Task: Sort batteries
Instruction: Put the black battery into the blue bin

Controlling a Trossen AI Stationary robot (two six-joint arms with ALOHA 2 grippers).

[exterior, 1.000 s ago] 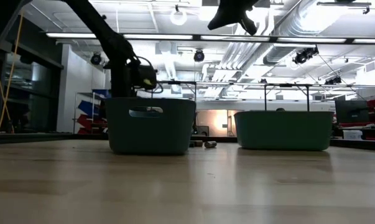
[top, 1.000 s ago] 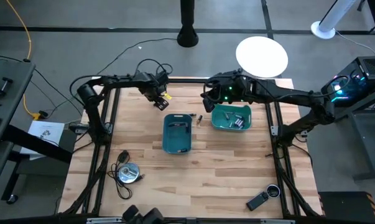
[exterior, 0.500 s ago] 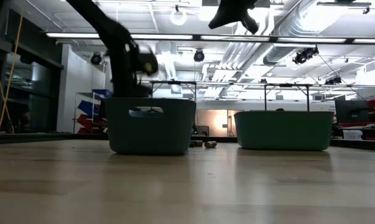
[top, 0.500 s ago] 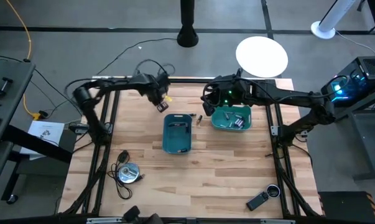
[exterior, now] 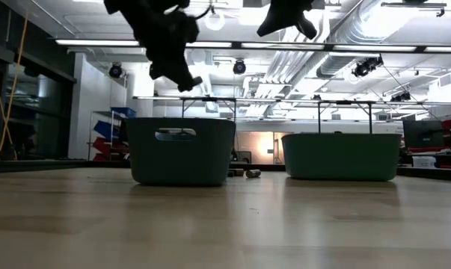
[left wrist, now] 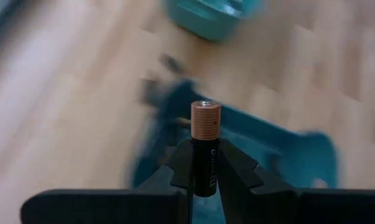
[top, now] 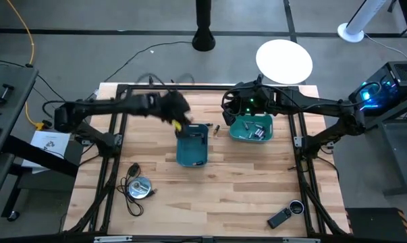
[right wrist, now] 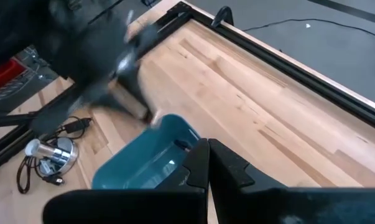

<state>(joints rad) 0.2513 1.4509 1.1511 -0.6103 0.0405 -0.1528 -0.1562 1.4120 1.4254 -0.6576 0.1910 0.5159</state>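
One battery (left wrist: 205,146) clamped in left gripper (left wrist: 205,177), long axis out past fingertips, coppery end forward; blue bin (left wrist: 262,149) just ahead, below jaws. Right gripper (right wrist: 208,163) shut, empty.

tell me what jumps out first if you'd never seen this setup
The left gripper, shut on a copper-topped battery, hangs above the near bin at the table's middle. The right gripper, shut and empty, sits over the far bin, which already holds batteries. Two loose batteries lie between the bins.
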